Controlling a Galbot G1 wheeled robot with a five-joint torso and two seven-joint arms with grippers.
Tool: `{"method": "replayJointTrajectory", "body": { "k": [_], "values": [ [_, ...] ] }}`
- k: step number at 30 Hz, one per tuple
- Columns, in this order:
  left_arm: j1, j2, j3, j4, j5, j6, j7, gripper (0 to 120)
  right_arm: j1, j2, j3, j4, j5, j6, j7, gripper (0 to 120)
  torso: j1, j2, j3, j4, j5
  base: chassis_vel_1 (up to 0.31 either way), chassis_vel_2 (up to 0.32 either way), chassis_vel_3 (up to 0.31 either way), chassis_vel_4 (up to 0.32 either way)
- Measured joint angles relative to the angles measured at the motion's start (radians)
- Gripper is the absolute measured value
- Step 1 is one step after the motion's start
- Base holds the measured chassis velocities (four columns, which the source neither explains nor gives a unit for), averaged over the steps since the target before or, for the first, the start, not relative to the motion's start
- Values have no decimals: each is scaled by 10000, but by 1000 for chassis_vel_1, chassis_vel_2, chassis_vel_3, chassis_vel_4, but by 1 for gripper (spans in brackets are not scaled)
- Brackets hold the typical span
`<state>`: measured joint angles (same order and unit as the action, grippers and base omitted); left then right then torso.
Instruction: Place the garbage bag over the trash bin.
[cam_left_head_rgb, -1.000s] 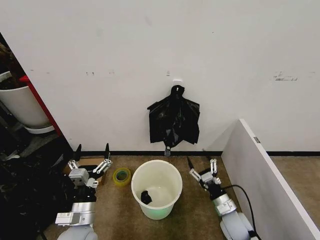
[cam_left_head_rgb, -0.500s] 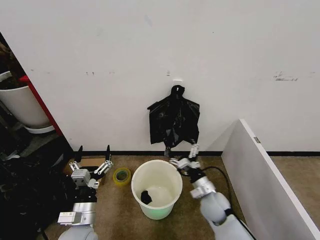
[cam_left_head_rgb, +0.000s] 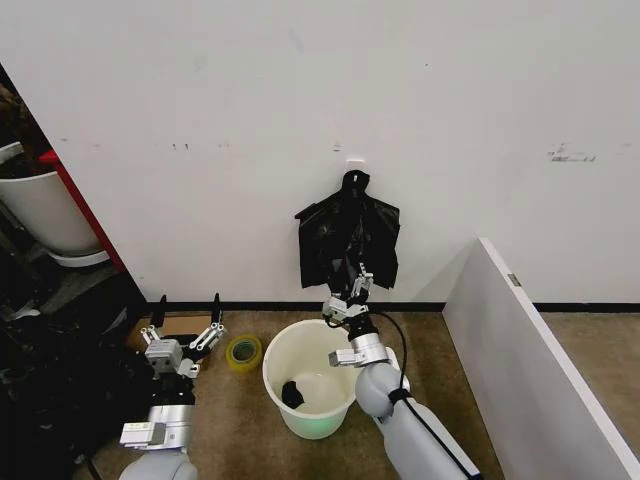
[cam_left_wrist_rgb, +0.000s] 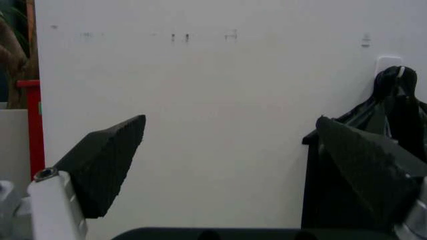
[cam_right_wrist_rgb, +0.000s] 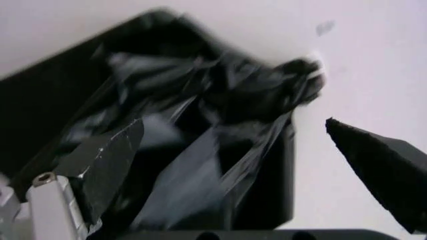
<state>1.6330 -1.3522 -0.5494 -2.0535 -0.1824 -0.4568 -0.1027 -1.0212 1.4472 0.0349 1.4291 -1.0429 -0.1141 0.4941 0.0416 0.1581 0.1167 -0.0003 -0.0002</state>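
The cream-white trash bin (cam_left_head_rgb: 275, 350) stands on the floor by the wall, with a small black scrap (cam_left_head_rgb: 291, 393) inside. Above it a bunch of black bags (cam_left_head_rgb: 348, 235) hangs knotted from a wall hook. A single loose garbage bag is out of view. My right gripper (cam_left_head_rgb: 348, 293) is open above the bin's far rim, just in front of the bunch's lower edge. In the right wrist view the bunch (cam_right_wrist_rgb: 200, 100) sits between and beyond the spread fingers of that gripper (cam_right_wrist_rgb: 233, 122). My left gripper (cam_left_head_rgb: 187, 300) is open, left of the bin, pointing at the wall (cam_left_wrist_rgb: 230, 118).
A yellow tape roll (cam_left_head_rgb: 243, 351) lies left of the bin. A white panel (cam_left_head_rgb: 530, 350) slants along the right. A big white pot with a red part (cam_left_head_rgb: 40, 210) and dark clutter (cam_left_head_rgb: 50, 400) crowd the left side.
My right arm has swung from the bin's right side leftward, over the far rim, to the hanging bunch. The left arm has barely moved.
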Motion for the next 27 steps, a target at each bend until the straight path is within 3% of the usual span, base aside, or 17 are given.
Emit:
{"method": "replayJointTrajectory", "body": {
  "k": [11, 24, 27],
  "values": [
    [9, -60, 56, 1, 65, -15, -4, 100, 391, 451, 599, -1038, -883, -625, 142, 100, 0, 0, 0, 0, 1, 0, 0, 0, 0],
    [-13, -27, 23, 35, 25, -52, -32, 100, 164, 564, 985, -828, -1365, -1623, 244, 100, -1, 2, -1, 1, 2, 0, 0, 0, 0],
    [-49, -22, 49, 65, 17, -61, -35, 100, -14, 469, 1158, -665, -1111, -1622, 245, 89, -1, 2, -1, -1, 2, 0, 0, 0, 0]
  ]
}}
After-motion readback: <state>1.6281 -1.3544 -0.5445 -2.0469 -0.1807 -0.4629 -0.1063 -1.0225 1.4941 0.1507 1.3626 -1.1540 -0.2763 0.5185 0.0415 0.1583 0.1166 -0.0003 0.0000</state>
